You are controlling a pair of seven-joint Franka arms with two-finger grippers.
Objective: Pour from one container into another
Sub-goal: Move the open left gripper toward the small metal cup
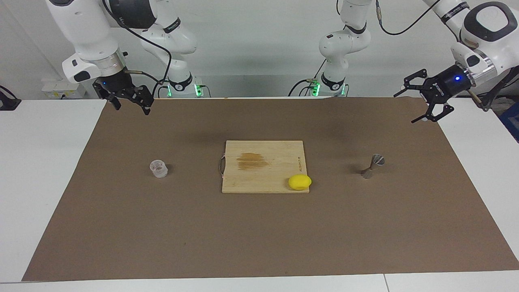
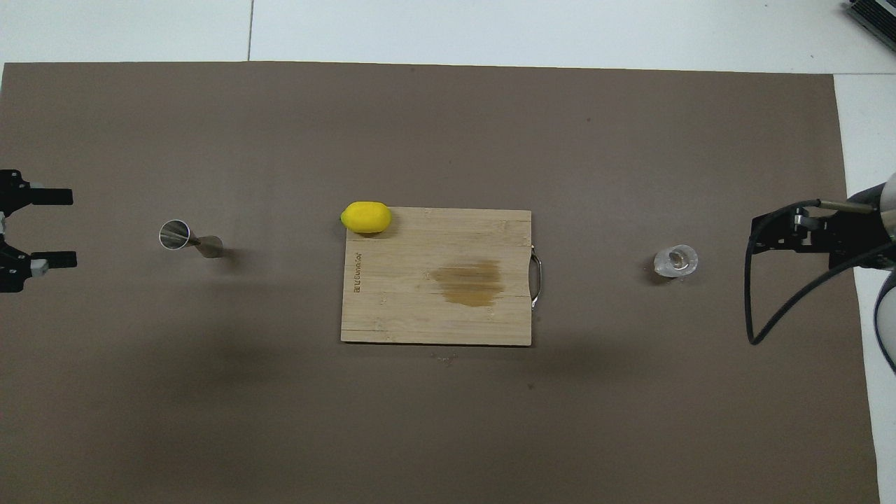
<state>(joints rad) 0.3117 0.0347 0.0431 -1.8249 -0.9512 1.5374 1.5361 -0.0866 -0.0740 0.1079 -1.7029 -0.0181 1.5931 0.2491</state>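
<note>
The brown mat (image 1: 259, 227) covers almost the whole table, and in its middle lies the wooden cutting board (image 1: 263, 166) with a dark stain on it. A yellow lemon (image 1: 300, 182) sits at one corner of the board, the corner farther from the robots and toward the left arm's end.

The two arms are both raised near the mat's ends, and neither holds anything. The right gripper (image 1: 129, 101) hangs over the mat's edge at the right arm's end, with its fingers apart. The left gripper (image 1: 423, 101) hangs over the mat's edge at the left arm's end, and its fingers are spread wide too.

The clear tumbler (image 1: 159, 168) stands upright on the mat, between the board and the right arm's end, well apart from both. The metal jigger (image 1: 373, 166) stands on the mat toward the left arm's end, also well apart from the board. It looks upright, with its open mouth up in the overhead view.

I judge that the task is at its very start: no container is grasped yet, and the pouring is not yet begun. The next move, I think, calls for the left gripper to go down to the jigger and close on its sides. The jigger is small and narrow-waisted, so the grip must be centred and gentle. After this the jigger has a long way over the board to the tumbler, whose mouth is small, so the tilt must be slow.
</note>
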